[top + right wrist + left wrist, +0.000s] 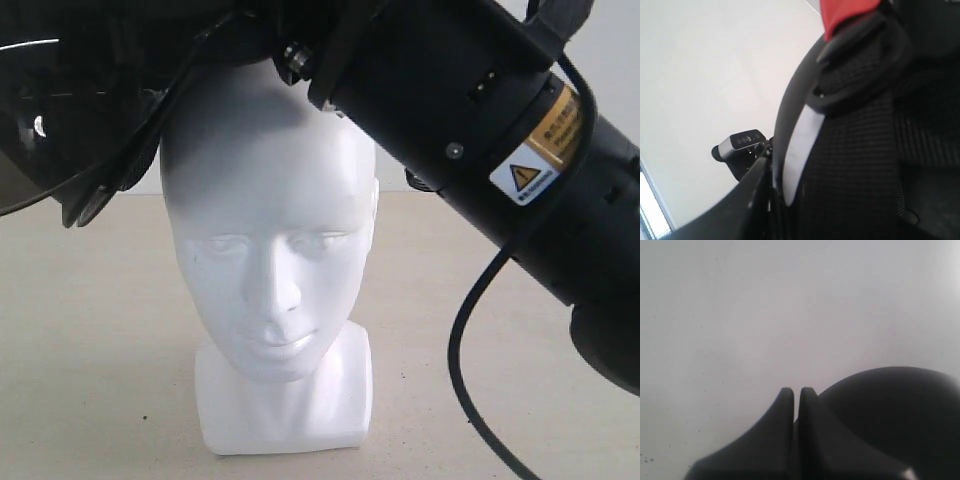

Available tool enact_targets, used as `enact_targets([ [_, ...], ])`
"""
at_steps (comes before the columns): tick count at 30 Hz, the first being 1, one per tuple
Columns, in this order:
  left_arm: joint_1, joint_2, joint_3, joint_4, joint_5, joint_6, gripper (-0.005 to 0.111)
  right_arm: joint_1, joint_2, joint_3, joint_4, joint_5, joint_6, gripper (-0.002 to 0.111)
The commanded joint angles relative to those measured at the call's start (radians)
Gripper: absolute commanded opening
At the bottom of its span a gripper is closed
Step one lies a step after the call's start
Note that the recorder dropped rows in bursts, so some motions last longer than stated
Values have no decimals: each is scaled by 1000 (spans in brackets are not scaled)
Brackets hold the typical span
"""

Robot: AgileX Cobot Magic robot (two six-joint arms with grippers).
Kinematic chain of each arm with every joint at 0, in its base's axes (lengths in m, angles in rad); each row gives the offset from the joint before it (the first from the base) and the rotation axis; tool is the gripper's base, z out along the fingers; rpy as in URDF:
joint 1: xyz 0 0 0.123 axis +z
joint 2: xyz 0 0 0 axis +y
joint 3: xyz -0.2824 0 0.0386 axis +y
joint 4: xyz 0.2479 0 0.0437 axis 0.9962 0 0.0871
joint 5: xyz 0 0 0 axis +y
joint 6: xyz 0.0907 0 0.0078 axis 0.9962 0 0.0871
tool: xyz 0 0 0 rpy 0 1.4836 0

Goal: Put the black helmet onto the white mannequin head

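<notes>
The white mannequin head stands upright on its base, facing the exterior camera. The black helmet hangs tilted over its crown, with the smoky visor at the far left. In the left wrist view my left gripper has its fingers pressed nearly together on nothing, and the helmet's dome bulges right beside them. My right gripper clamps the helmet's rim. The padded interior and strap fill that view.
My right arm, black with a yellow warning label, slants from above the head down to the right, trailing a black cable. The beige table surrounds the head's base. The left wrist's camera shows beyond the rim.
</notes>
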Motion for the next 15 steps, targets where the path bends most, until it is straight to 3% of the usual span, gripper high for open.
enact_targets([
  [1, -3, 20, -5, -1, -11, -9, 5, -13, -25, 1, 87, -30, -86, 0],
  [15, -3, 27, -5, -13, -44, -9, 5, -13, -31, 41, 196, -30, -143, 0],
])
